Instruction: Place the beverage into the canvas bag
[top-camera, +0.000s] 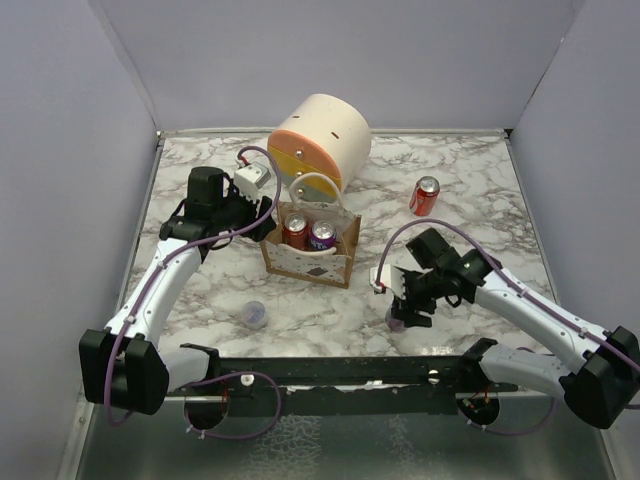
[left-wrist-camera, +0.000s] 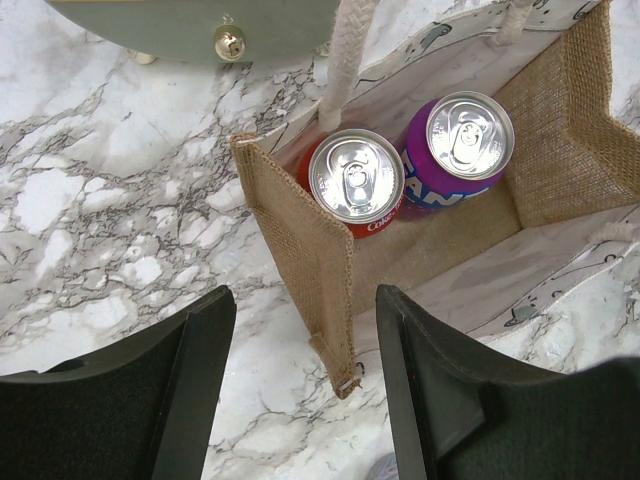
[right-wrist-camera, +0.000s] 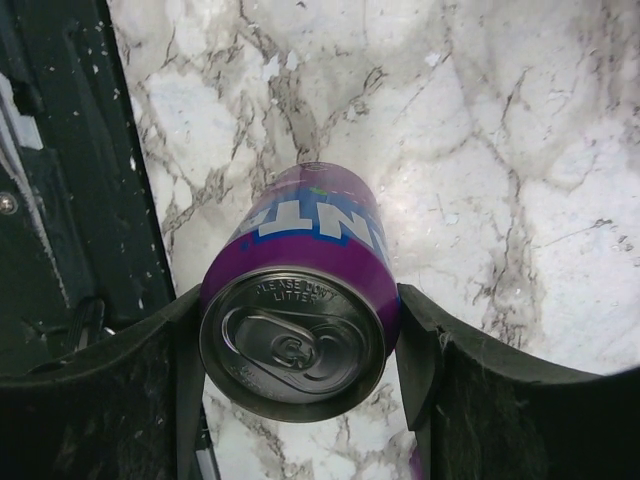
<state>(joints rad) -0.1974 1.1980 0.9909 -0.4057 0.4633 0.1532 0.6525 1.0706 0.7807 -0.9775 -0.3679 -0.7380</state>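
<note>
A desk (top-camera: 300, 310) topped in white marble pattern with grey veins fills the space. A pale strip (top-camera: 440, 131) lines its far edge. Plain, pale lavender-grey panels close it in: a back wall (top-camera: 340, 60), a left wall (top-camera: 60, 200) and a right wall (top-camera: 590, 150). Light falls evenly, leaving only soft shadows.

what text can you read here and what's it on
"Coke", on the red can in the canvas bag
"ANT", cut off, on the bagged purple can
"NT", sidewall, and "PLEASE DON'T LITTER", lid, on the held purple can
The loose red can: label too small to read
</note>
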